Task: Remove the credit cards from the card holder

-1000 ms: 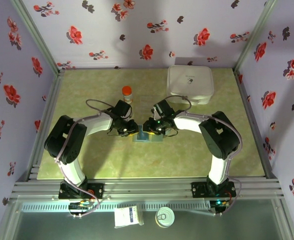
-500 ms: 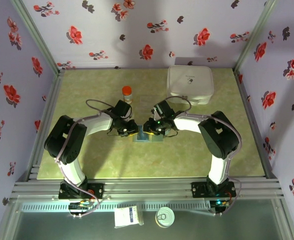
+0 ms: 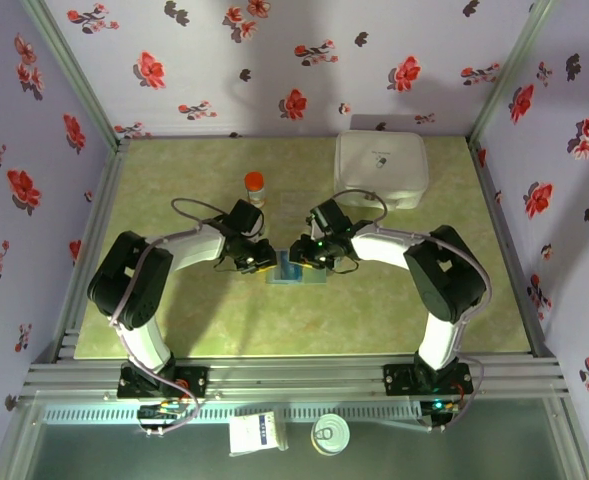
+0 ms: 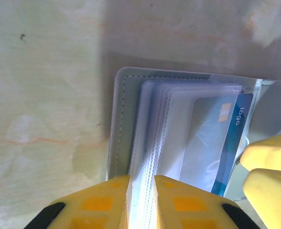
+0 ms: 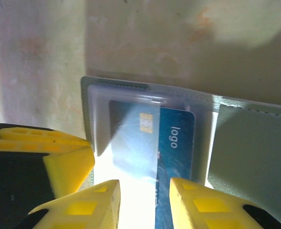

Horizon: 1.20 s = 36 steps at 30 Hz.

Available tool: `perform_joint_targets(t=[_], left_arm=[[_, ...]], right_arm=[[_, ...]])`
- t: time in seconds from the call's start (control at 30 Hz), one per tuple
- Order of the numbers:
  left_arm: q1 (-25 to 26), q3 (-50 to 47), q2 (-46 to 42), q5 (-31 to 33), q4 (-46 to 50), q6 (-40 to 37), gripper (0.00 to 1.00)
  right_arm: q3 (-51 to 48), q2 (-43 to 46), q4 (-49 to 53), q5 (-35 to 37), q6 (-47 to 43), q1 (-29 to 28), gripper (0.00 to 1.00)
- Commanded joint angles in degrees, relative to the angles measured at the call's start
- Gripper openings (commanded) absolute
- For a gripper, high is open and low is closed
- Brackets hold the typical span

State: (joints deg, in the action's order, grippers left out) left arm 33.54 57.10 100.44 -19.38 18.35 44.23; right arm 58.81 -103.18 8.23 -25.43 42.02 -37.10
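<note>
Right arm's elbow has swung a touch outward since a moment ago, yet both grippers stay huddled at the card holder (image 3: pixel 296 271), mid-table on the mottled green mat (image 3: pixel 174 320). It lies open and flat: a thin grey-green cover (image 4: pixel 119 119) with stitched edges and rounded corners, fanning a stack of clear plastic sleeves (image 4: pixel 178 129), too tightly packed to count. The left gripper (image 4: pixel 141 183) has its yellow fingers pressed together on the edges of those sleeves, pinching the bundle. One blue card (image 5: pixel 176 143) shows, glossy, with a gold chip and the word "logo", half slid out of its sleeve toward the fold. The right gripper (image 5: pixel 145 191) sits right over that card, a bright glare between its fingers; whether it grips anything I cannot tell. Behind them stand one orange-capped bottle (image 3: pixel 255 186) and one soft white square zip case (image 3: pixel 380 169), well apart.
</note>
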Motion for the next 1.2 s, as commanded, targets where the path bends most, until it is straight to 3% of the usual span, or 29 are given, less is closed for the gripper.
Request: perform_joint_targets(t=[0.0,0.6,1.17], left_arm=[[0.4,2.5,-2.8,1.5,3.3,-1.2,0.19],[3.2,6.1,3.5,1.7,4.6,-2.8,0.0],[3.1,5.6,5.0,3.2,5.7,-3.1,0.0]], right_arm=[[-1.0,2.9,1.1,0.8,-0.5,0.5,0.34],[-2.4,0.9,1.3,1.0,-1.1,1.7,0.33],[-4.2,-2.7,-5.2,-3.9,0.4,2.2,0.31]])
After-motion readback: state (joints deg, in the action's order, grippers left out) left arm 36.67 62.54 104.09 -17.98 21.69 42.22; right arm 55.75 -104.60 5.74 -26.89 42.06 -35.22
